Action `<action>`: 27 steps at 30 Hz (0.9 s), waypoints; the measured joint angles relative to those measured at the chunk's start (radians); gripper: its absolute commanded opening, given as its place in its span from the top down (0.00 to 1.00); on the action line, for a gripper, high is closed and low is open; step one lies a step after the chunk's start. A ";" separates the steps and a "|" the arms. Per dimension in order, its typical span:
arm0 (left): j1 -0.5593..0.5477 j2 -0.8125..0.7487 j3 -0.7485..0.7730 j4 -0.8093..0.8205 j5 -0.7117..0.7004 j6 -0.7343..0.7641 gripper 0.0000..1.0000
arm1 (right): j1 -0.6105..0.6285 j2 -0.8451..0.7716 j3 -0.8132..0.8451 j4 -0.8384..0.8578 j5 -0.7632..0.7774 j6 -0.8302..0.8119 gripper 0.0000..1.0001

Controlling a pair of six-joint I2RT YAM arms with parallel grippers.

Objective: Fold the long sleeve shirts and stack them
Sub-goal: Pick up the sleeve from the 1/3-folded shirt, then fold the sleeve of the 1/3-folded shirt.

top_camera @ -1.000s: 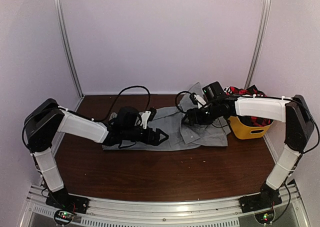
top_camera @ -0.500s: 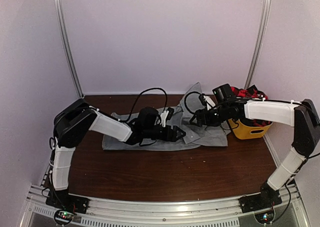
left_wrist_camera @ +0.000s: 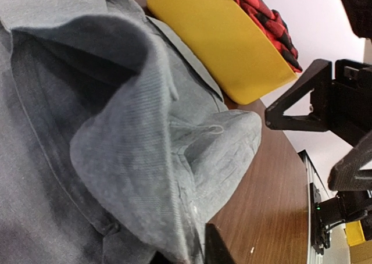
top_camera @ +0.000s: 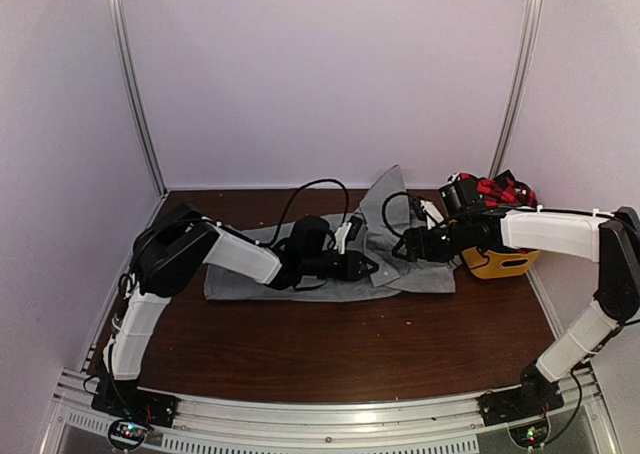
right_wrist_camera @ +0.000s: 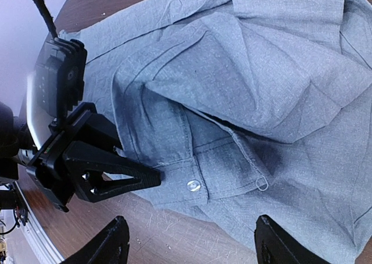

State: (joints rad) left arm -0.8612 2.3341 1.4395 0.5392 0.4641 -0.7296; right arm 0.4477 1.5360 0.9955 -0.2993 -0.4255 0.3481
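Grey shirt (top_camera: 425, 277) lies spread over the middle of the table (top_camera: 330, 354), long side running left to right in the overhead frame. It is rumpled at the right end. One corner stands up toward the back wall, just right of centre.

Left arm comes in low from the left, across the shirt. Left gripper (right_wrist_camera: 152, 179): jaws drawn together to a point on the shirt's front edge, just left of a white button (right_wrist_camera: 193, 185) in the right wrist frame. In its own camera a fold of grey cloth runs down into the bottom centre, beside one black finger (left_wrist_camera: 213, 248). The cloth looks pinched there, though the contact itself is cut off by the frame edge.

Right gripper (right_wrist_camera: 190, 223): fingers set wide apart, nothing between them, hanging over the shirt front near the button. It has hold of nothing. Overhead, it sits right of centre, its tips near the left gripper's but apart.

Yellow tub (top_camera: 497, 264) stands at the right of the table, just beside the shirt's right end. Plaid shirt (top_camera: 497, 188), red and black, is heaped in the tub above its rim.
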 measured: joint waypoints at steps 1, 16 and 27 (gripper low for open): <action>0.000 0.000 0.002 0.002 0.009 0.001 0.99 | -0.003 -0.006 -0.006 0.001 0.000 0.000 0.25; 0.157 -0.310 -0.098 -0.315 0.292 0.181 1.00 | -0.039 -0.098 -0.050 -0.006 0.043 -0.013 0.25; 0.298 -0.351 -0.119 -0.621 0.527 0.339 0.98 | -0.040 -0.098 -0.076 -0.018 0.079 -0.031 0.25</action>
State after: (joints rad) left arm -0.5632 1.9835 1.3201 -0.0814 0.9909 -0.3908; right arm 0.4072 1.4380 0.9192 -0.3172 -0.3470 0.3172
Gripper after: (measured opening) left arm 0.024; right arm 0.749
